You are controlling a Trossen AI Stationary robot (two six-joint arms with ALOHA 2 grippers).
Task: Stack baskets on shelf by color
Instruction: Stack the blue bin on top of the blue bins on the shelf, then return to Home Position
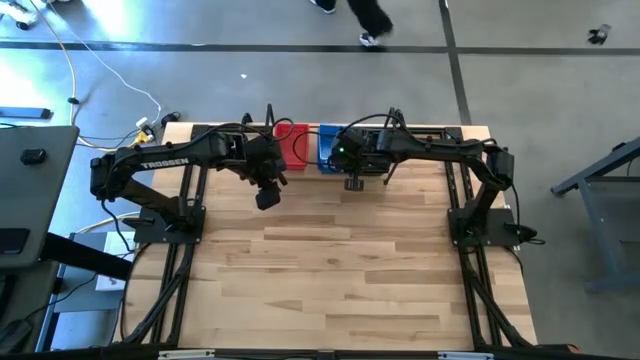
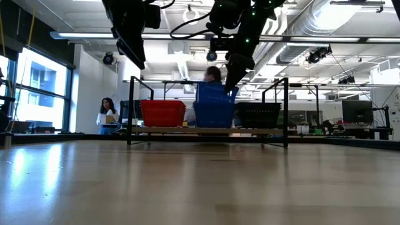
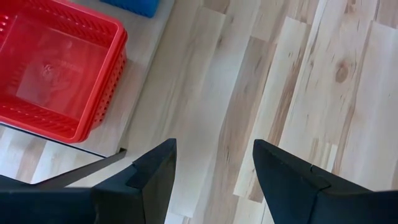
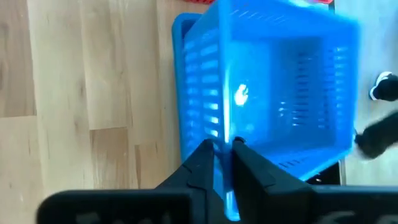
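A red basket (image 2: 162, 113), blue baskets (image 2: 214, 115) and a black basket (image 2: 259, 115) stand in a row on the shelf (image 2: 206, 130) at the table's far edge. My right gripper (image 4: 222, 146) is above the blue ones, shut on the upper blue basket (image 4: 273, 81). That basket sits tilted over another blue basket (image 4: 181, 28). My left gripper (image 3: 214, 149) is open and hangs over the tabletop, just nearer than the red basket (image 3: 53, 68). The high view shows my left gripper (image 1: 268, 196) left of my right gripper (image 1: 340, 153). My right gripper pinches the upper blue basket by the rim of one wall (image 4: 225, 186), with one finger inside the basket and one outside. The fingers come from above, pointing down. The basket is tilted, over the blue basket below; whether it touches that one I cannot tell.
Black wire uprights (image 2: 286, 112) frame the shelf at both ends. The wood-plank tabletop (image 1: 330, 280) stretches toward the near edge. People are in the room beyond the table (image 2: 107, 112).
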